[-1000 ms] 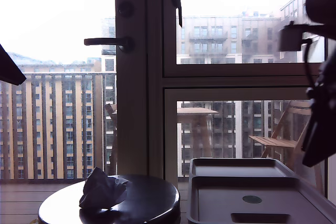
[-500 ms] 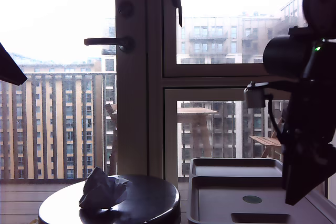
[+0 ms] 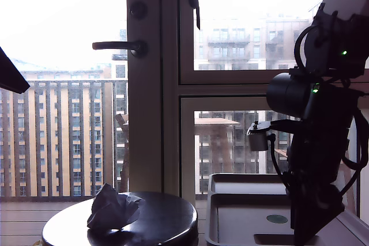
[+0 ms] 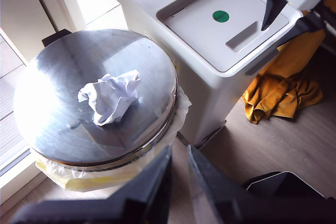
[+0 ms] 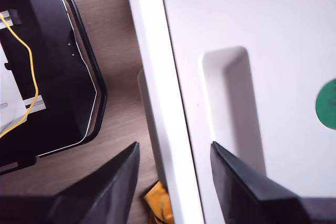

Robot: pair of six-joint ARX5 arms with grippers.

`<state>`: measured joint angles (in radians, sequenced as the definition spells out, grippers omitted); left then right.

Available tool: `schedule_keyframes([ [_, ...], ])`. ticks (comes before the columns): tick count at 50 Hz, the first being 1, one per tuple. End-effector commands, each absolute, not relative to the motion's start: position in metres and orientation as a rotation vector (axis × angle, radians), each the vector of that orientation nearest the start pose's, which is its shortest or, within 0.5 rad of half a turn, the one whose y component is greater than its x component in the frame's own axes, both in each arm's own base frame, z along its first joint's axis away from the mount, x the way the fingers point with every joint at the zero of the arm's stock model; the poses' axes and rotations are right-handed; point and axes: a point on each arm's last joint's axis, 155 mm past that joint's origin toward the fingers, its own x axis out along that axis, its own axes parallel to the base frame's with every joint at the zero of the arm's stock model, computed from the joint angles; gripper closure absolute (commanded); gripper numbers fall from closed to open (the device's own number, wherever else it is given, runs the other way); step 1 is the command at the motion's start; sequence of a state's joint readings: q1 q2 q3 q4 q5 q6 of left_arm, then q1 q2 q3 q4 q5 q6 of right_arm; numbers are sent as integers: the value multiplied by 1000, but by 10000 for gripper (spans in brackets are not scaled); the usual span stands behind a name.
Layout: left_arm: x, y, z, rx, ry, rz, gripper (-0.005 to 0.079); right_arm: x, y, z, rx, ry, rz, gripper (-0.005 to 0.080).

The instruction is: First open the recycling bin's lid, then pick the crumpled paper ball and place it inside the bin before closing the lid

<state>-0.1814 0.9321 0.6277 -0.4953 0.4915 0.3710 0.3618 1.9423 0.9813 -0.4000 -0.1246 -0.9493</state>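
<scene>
At the exterior view's left, the crumpled paper ball (image 3: 112,207) rests on the round dark table (image 3: 167,223), toward that table's left part. In our first wrist view the same wad (image 4: 111,97) lies near the middle of a shiny round metal top (image 4: 52,77), with pale yellow bag plastic (image 4: 73,181) showing beneath its rim. No container holds the ball.

Just beside the round top, toward the exterior view's right, stands the recycling bin (image 3: 211,211), its pale body (image 4: 210,98) seen from above in our first wrist view. The lid (image 3: 248,214) lies flat and closed on it, so the bin's interior is hidden. The lid (image 4: 210,24) carries a green round mark (image 4: 221,16) and a recessed handle slot (image 4: 242,35). An orange cloth (image 4: 283,85) lies on the wooden floor (image 4: 294,140) beside the bin.

Our first gripper (image 4: 178,169), its jaws only slightly parted and holding nothing, hangs above the floor near the round top's rim; the ball lies well apart from it.

Our second gripper (image 5: 173,158) hangs over the lid's near edge at the exterior view's right, jaws spread and empty, straddling the bin's rim beside the handle slot (image 5: 231,108). A black case (image 5: 58,66) with a yellow wire (image 5: 32,61) lies on the floor next to the bin.
</scene>
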Motion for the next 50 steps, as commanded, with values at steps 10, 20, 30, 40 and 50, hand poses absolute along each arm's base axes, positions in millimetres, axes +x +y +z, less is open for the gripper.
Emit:
schedule_keyframes([
  [10,256,-136,134,215,675,-778,666,331,152,-78,-960,1070,1052,364],
  [20,256,-136,134,215,675,-778,665,329,151,-86,-972,1079,1065,385],
  [30,256,-136,134,215,675,-778,666,330,151,-86,-975,1072,1066,608],
  [40,256,-136,134,215,675,-778,666,326,154,-86,-985,1074,1079,765],
  [50,256,-136,134,214,675,-778,666,312,151,-84,-996,1125,1107,765],
])
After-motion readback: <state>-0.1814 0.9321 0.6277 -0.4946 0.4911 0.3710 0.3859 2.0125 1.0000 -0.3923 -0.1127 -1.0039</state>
